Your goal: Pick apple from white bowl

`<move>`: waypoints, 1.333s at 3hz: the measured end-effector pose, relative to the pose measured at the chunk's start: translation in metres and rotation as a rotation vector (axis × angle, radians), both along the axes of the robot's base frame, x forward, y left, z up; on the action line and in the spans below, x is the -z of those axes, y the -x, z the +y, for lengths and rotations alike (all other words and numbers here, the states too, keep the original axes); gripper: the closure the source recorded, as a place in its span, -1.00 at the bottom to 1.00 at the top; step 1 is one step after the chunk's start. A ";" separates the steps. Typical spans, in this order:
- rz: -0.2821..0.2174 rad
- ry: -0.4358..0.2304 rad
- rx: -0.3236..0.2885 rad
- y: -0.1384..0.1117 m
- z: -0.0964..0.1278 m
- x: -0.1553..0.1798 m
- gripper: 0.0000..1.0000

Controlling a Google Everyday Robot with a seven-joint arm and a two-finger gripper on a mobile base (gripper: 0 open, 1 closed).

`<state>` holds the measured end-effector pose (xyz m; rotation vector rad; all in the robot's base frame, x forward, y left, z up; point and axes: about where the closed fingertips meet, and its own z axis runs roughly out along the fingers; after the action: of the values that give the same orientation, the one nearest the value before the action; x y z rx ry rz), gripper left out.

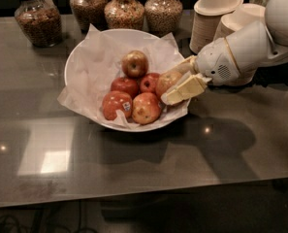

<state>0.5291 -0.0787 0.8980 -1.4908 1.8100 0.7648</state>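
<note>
The white bowl [85,62], lined with crinkled white paper, stands on the dark table and holds several apples. The apple [165,80], dull red blushed with yellow-green, lies at the bowl's right side. My gripper [170,85] reaches in over the right rim. One cream finger [180,66] lies along the apple's top and the other finger [186,88] along its lower right, both touching it. The apple still rests among the others. A smaller yellow-red apple [135,63] lies behind, and redder apples [116,104], some with stickers, lie in front.
Several glass jars [124,9] of dry food stand along the back edge, one apart at the far left [37,17]. Stacks of beige disposable bowls [214,14] stand at the back right, behind my white arm [245,50]. The glossy table [134,169] stretches toward the front.
</note>
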 end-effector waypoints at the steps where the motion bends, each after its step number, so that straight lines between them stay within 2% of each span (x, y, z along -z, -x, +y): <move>1: 0.000 0.000 0.000 0.000 0.000 0.000 0.77; 2: -0.001 0.001 -0.004 0.000 0.001 0.000 1.00; 3: -0.033 -0.002 -0.043 -0.003 0.012 -0.021 1.00; 4: -0.093 -0.008 -0.109 -0.005 0.027 -0.060 1.00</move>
<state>0.5338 -0.0514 0.9579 -1.6038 1.6669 0.7413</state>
